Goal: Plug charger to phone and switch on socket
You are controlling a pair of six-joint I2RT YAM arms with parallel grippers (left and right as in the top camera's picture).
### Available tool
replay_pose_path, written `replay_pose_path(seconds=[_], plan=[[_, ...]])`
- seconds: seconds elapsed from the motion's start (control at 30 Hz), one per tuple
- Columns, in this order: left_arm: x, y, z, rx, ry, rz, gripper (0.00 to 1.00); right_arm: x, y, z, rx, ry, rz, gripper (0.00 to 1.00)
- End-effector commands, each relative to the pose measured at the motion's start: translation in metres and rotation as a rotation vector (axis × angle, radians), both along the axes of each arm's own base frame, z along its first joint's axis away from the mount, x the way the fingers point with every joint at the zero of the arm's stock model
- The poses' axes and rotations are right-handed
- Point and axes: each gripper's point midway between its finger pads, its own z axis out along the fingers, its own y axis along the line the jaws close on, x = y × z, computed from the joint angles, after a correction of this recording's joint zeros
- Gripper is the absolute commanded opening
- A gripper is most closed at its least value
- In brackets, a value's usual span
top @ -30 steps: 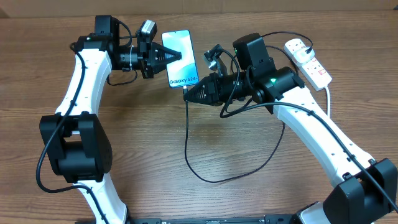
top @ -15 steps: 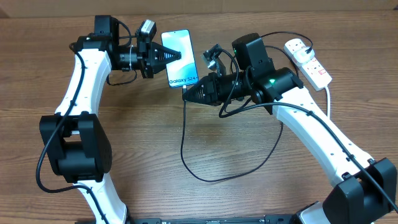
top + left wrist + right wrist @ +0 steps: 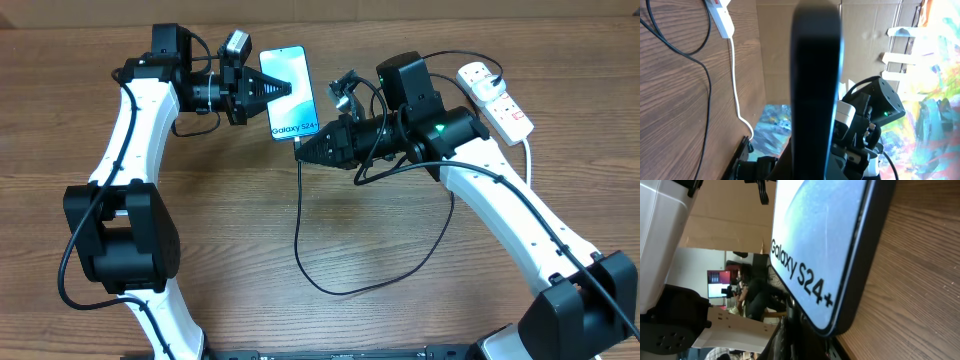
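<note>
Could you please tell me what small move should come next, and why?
Probably nudge the right gripper toward the lower end of the phone to seat the charger tip: the left gripper grips the phone, and the tip sits at that end, not clearly inserted.

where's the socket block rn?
Overhead view: the socket lies at the far right of the table, just beyond the right arm, well right of the phone.

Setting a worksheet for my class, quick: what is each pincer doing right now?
Left pincer: closed on the phone, gripping its edge.
Right pincer: closed on the charger, its tip at the phone's bottom end.
</note>
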Motion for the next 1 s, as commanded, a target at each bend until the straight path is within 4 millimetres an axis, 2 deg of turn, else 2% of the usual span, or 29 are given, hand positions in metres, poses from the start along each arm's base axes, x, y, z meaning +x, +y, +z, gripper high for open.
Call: replay_pose_path(seconds=[0.0,0.17,0.67,0.97], plan=[[-0.002,-0.002,0.008,-0.049,-0.037,-0.019,0.04,0.006,-0.002,-0.009,0.0,0.029,-0.003,0.04],[-0.002,-0.002,0.008,-0.049,-0.048,-0.019,0.04,0.011,-0.005,-0.014,-0.004,0.04,-0.014,0.04],[-0.003,-0.002,0.008,-0.049,-0.065,-0.021,0.04,0.015,-0.013,-0.003,0.058,0.017,0.012,0.04],[-0.007,-0.012,0.008,-0.049,-0.033,-0.045,0.04,0.015,-0.01,-0.001,0.066,-0.002,0.019,0.04]])
